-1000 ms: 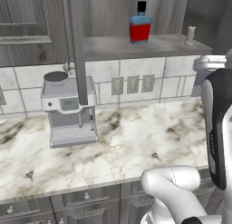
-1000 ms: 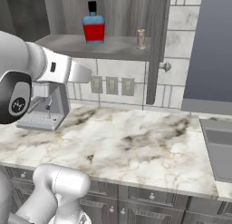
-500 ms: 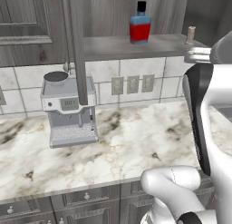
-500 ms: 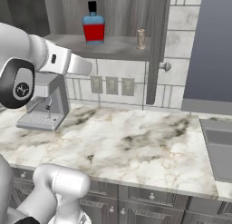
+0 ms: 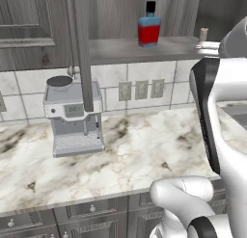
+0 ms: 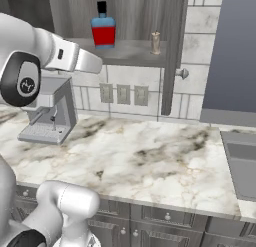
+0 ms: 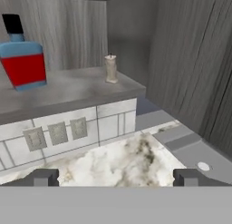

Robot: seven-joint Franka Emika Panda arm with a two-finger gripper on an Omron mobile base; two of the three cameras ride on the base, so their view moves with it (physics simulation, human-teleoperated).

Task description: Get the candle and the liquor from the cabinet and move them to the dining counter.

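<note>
The arm has swung up toward the open cabinet (image 5: pixel 120 49), so a grab looks close. On its shelf, the liquor (image 7: pixel 21 60) stands at the left and the candle (image 7: pixel 110 69) near the right front corner. The gripper (image 7: pixel 115 177) is wide open and holds nothing.

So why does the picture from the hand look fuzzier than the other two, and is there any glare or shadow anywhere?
In the hand view, the liquor and the candle have soft, blurred edges and the cabinet interior is dim. In the left base view, flat, even light, no glare on the marble worktop. In the right base view, the sharpest picture, with faint shade beneath the coffee machine.
</note>
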